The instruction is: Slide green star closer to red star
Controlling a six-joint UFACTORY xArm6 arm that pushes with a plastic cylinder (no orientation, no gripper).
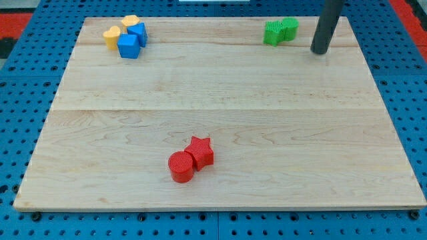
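- My tip (320, 51), the bare lower end of the dark rod with no jaws to open or close, rests near the wooden board's (220, 87) top right corner.
- The green star-shaped block (273, 33) lies just to the tip's left, touching a second green block (289, 27) whose shape I cannot tell.
- The red star-shaped block (200, 151) sits well apart, toward the view's bottom, beside a red cylinder block (181, 167).
- Judging by this, the push must run down and leftward, so the tip needs to get above the green star.
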